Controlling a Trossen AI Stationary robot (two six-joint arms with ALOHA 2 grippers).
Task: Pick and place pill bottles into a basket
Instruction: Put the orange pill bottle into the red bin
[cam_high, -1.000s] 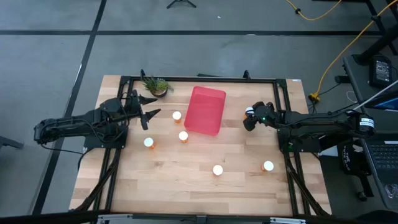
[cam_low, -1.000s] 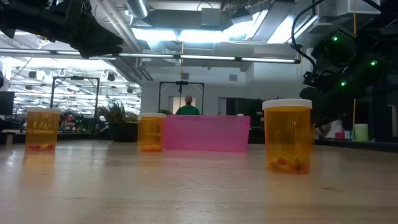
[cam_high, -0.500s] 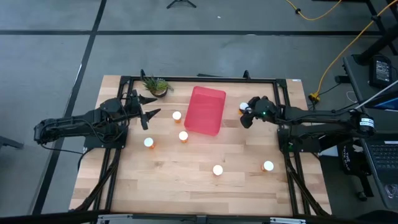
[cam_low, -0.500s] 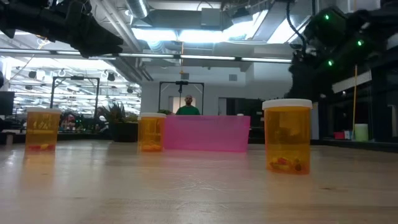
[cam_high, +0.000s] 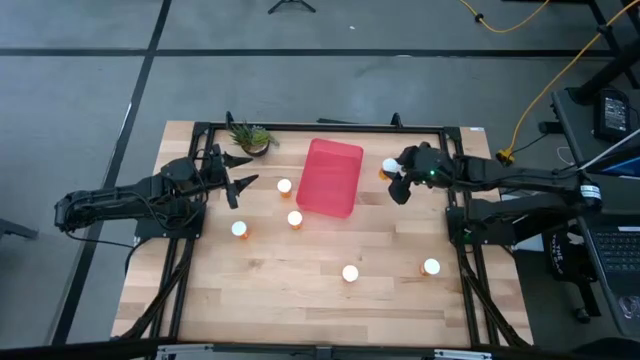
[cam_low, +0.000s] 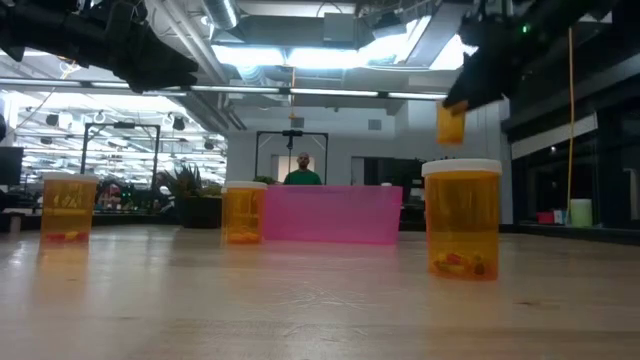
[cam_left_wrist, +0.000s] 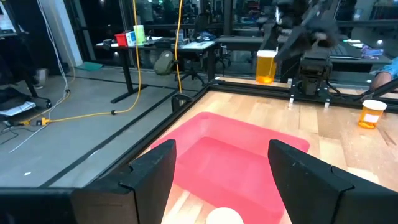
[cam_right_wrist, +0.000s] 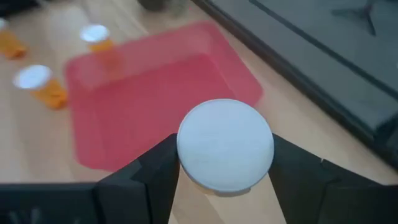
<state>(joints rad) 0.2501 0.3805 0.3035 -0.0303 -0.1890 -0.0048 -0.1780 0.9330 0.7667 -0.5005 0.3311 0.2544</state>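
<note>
The high view looks straight down on the whole table. The low view sits at tabletop height by the near edge, facing the far edge. Each wrist view looks close past its own fingers. All four share the basket.

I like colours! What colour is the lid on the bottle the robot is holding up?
White: the lid shows best in the right wrist view.

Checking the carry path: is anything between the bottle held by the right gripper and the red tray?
Nothing visible. The right gripper holds a pill bottle lifted above the table, just beside the basket; only bare wood lies between them.
</note>
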